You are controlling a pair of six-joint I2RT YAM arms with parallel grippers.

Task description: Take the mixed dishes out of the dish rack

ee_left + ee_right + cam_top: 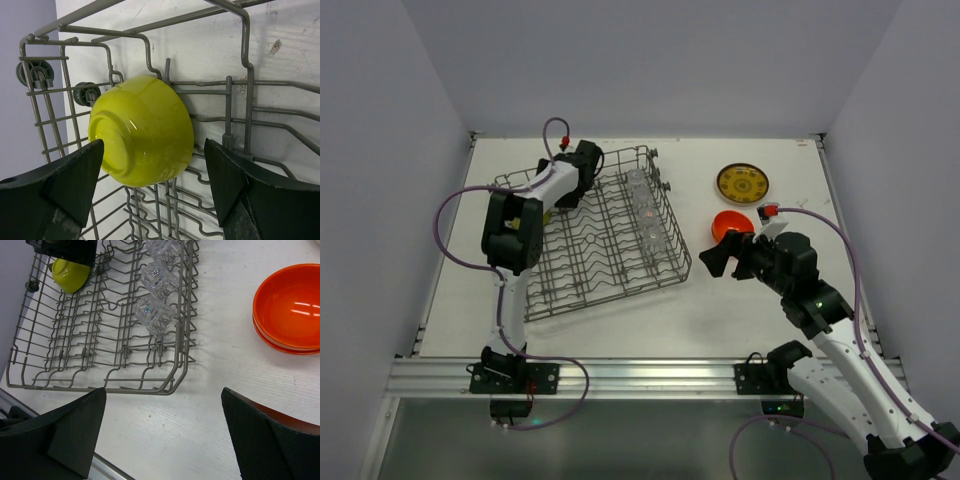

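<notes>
We found the left gripper (154,150) open, its jaws standing one on each side of the lime-yellow bowl (142,127). The left pad sat just beside the bowl's wall. Whether it touched, we could not tell.

The bowl lay tipped on its side with its foot turned toward the wrist camera. It leaned among the wire dividers in the far left corner of the dish rack (600,255).

In our judgement the step in hand was the grasp of this bowl. To do it well, the jaws should straddle the rounded wall evenly and close without trapping any rack wire. The glazed curve looked liable to slip, so the lift should go straight up past the dividers before any sideways travel.

Four glass cups (150,310) remained in the rack's right-hand row. The right gripper (164,400) hung open over the table (740,310), holding nothing. Beyond it, the stacked orange bowls (290,310) and the patterned plate (742,183) stood on the table outside the rack.
</notes>
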